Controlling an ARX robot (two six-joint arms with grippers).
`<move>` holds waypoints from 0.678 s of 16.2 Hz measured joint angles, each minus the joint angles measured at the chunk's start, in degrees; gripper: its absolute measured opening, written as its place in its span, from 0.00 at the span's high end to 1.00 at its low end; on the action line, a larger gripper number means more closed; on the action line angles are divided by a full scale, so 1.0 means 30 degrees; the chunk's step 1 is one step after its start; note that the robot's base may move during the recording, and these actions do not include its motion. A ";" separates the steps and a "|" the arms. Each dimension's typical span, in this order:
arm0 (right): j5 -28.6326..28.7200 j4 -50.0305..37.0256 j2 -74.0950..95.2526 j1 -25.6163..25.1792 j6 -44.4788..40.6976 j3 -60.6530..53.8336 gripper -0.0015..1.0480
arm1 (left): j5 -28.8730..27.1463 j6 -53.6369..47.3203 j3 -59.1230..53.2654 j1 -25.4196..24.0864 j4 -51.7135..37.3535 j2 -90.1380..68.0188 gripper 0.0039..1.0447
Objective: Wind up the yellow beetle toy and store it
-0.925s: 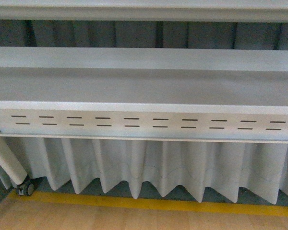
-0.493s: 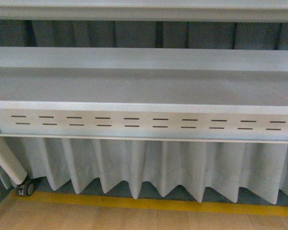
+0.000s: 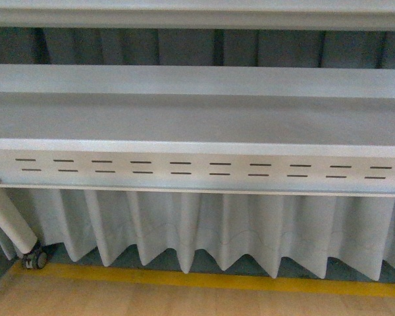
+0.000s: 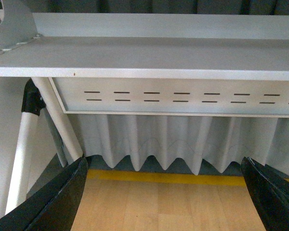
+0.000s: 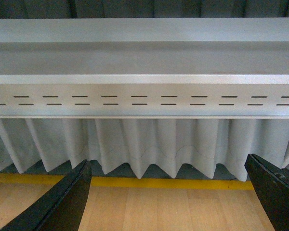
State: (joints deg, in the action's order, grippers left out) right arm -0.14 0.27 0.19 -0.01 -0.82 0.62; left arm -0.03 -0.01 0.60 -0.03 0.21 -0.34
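Grey shelf (image 3: 184,122) and pleated curtain (image 3: 204,230) faced.
Left gripper (image 4: 166,192) and right gripper (image 5: 168,197) are held spread and empty, shelf ahead, presumably readied for pickup; the yellow beetle toy is nowhere seen.

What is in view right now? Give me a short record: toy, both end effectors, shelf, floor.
toy: not visible in any view
left end effector: open, holding nothing
right end effector: open, holding nothing
shelf: grey metal, slotted front panel, no toy on the visible part
curtain: pale, pleated, hanging below the shelf
floor: wood, with a yellow stripe along the curtain's foot
caster wheel: lower left in the front view
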 joint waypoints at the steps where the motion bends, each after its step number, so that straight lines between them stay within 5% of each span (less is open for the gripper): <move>1: 0.0000 0.0000 0.0000 0.0000 0.0007 0.0000 0.06 | 0.0000 0.0000 0.0000 0.0000 0.0000 0.0000 0.06; 11: 0.0000 0.0000 0.0000 0.0000 0.0007 0.0000 0.06 | 0.0000 0.0000 0.0000 0.0000 0.0007 0.0000 0.06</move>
State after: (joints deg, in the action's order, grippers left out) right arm -0.14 0.27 0.19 -0.01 -0.80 0.62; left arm -0.03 -0.01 0.60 -0.03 0.23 -0.34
